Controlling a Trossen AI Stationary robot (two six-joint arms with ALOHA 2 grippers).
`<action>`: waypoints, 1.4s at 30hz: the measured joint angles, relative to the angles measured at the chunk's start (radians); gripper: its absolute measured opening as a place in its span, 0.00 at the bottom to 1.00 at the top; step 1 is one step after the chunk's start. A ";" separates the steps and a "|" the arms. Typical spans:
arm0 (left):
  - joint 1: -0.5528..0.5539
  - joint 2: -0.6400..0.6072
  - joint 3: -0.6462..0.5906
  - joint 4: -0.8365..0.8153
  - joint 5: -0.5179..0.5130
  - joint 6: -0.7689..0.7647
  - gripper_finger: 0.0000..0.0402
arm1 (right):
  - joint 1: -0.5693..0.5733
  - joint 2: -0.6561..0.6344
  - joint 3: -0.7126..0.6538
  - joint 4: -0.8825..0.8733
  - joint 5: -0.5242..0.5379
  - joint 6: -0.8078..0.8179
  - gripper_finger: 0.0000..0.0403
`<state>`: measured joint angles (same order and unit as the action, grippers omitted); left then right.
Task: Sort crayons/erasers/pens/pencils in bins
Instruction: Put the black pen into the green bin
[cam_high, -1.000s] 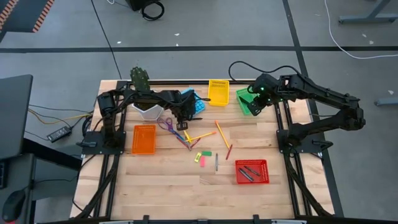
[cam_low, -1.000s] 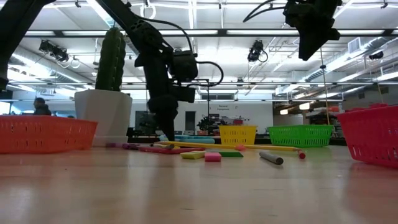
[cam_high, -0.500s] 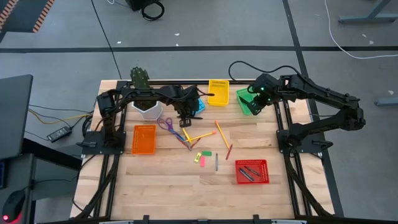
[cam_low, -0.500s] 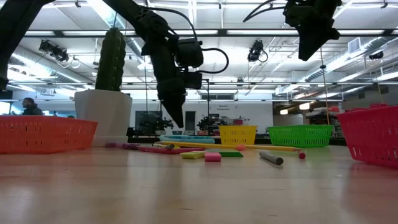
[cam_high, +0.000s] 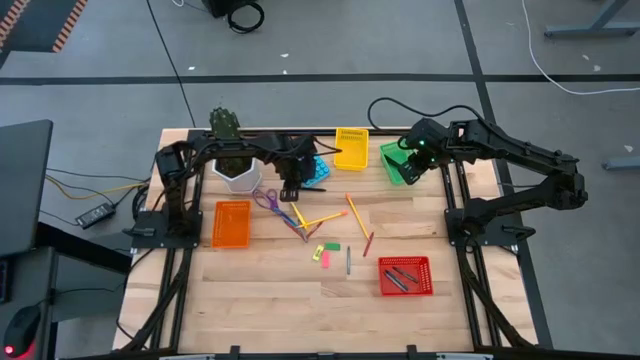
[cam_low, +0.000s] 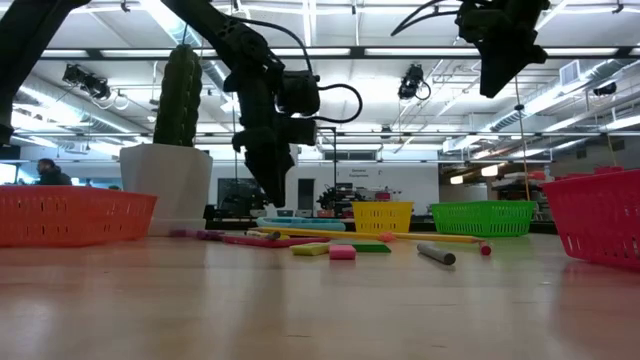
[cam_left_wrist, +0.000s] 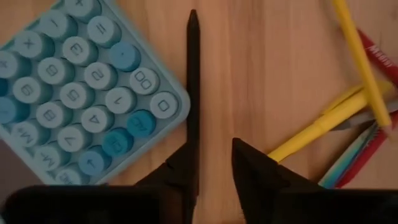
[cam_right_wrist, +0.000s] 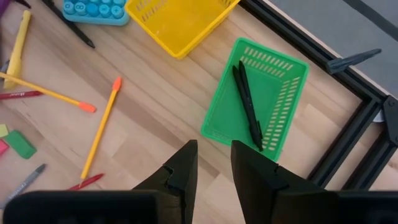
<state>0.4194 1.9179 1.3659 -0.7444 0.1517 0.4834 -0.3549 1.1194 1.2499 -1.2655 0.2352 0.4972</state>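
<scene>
Left gripper (cam_left_wrist: 210, 163) hangs over bare wood beside the pale blue round-keyed calculator (cam_left_wrist: 74, 93), fingers parted with a narrow gap and nothing between them. A slim black pen (cam_left_wrist: 193, 93) lies on the table just off the inner edge of one finger (cam_left_wrist: 183, 171), its long axis running straight ahead, parallel to the fingers. Whether pen and finger touch is hard to tell.

The left arm is plainly nearer; a small sideways shift would likely straddle the pen.

Right gripper (cam_right_wrist: 209, 165) hovers above the green plastic mesh bin (cam_right_wrist: 261, 102), fingers apart and empty; two dark pens (cam_right_wrist: 247, 104) lie inside.

Smooth yellow pencils (cam_left_wrist: 323, 127) lie off to the other side.
</scene>
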 joint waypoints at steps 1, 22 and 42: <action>0.003 0.000 0.000 0.000 0.006 0.000 0.30 | 0.000 0.000 0.000 0.000 0.000 0.004 0.26; 0.037 -0.001 -0.111 0.049 -0.079 -0.040 0.36 | 0.000 0.000 0.000 0.043 0.029 -0.056 0.26; 0.042 0.070 -0.107 0.079 -0.040 -0.026 0.31 | 0.000 0.000 0.000 0.042 0.027 -0.048 0.26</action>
<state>0.4615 1.9877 1.2587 -0.6654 0.1117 0.4571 -0.3549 1.1192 1.2499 -1.2240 0.2625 0.4489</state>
